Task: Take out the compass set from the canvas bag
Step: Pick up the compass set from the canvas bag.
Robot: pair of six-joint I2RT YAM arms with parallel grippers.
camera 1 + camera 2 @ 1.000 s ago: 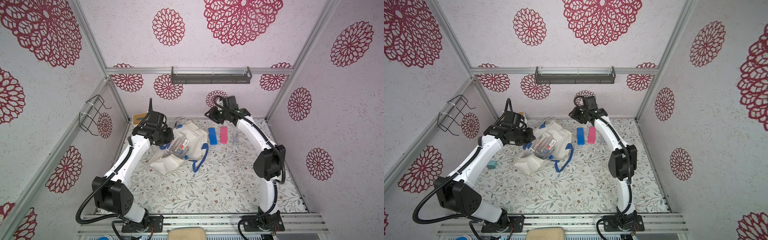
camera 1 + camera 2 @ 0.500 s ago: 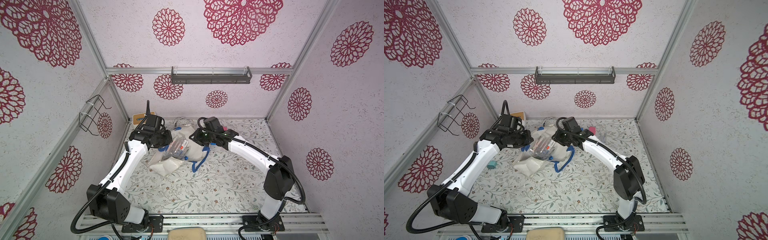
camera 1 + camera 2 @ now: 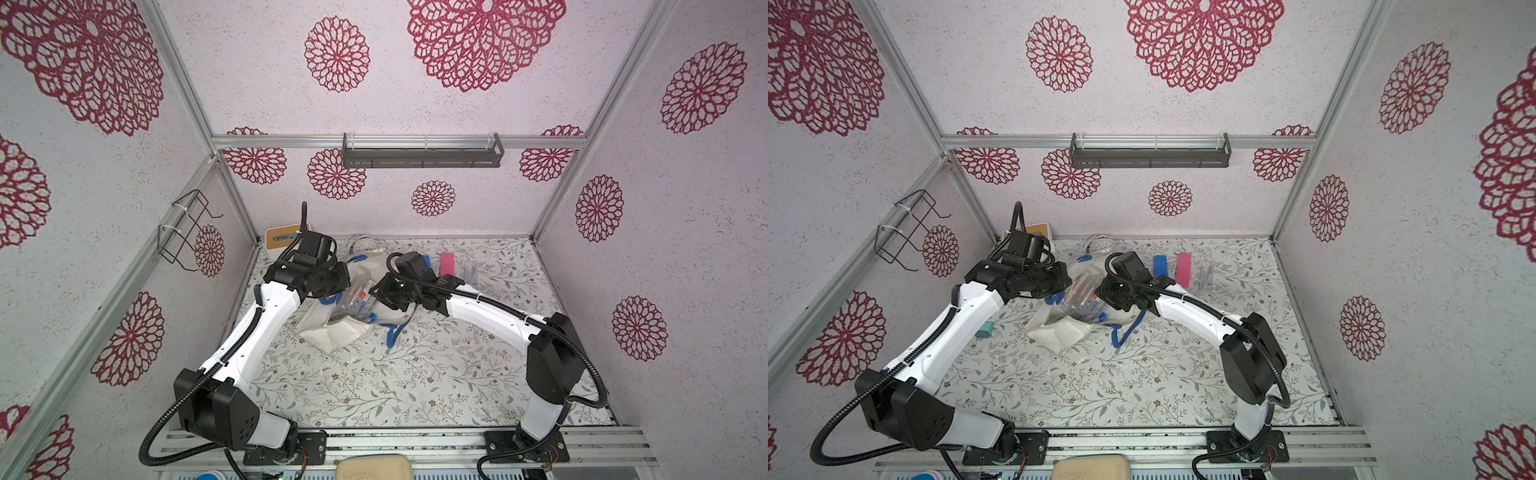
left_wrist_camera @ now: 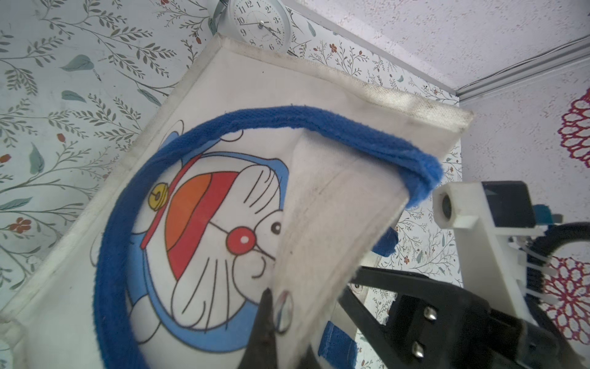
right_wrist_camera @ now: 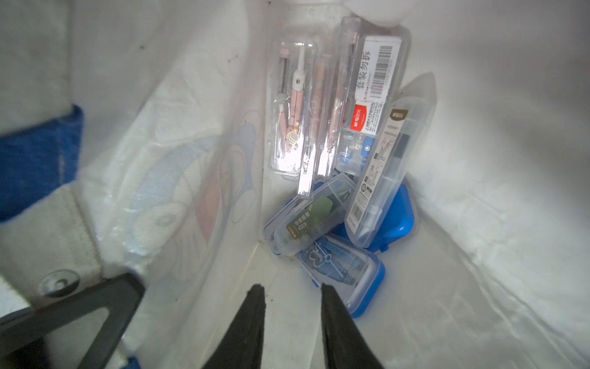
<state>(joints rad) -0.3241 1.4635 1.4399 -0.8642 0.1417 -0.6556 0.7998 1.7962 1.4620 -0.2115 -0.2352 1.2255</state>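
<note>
Compass set with pink legs (image 5: 292, 105) is lying in its clear case deep inside the canvas bag (image 5: 479, 223), well beyond the tips of the right fingers (image 5: 252, 319). These are reaching into the bag's mouth with a narrow gap between them and nothing in it. Nearest those tips, a blue-bottomed case (image 5: 344, 271) holding a blue compass is resting on the bag's inner wall, just ahead of one finger. A case with a green tool (image 5: 311, 220) is lying over it, and two more clear cases, one bearing a barcode label (image 5: 375, 80) and one a grey card (image 5: 389, 179), are leaning farther on, beside the pink one. The left fingers (image 4: 263, 326) are pinching the bag's off-white rim flap (image 4: 319, 239) right by its snap button (image 4: 284, 308), with the blue strap handle (image 4: 287, 118) arching beyond them over the cartoon print (image 4: 207, 223). In both top views the canvas bag (image 3: 332, 332) (image 3: 1059, 332) is slumping on the desk (image 3: 415, 374) between the two arms.
</note>
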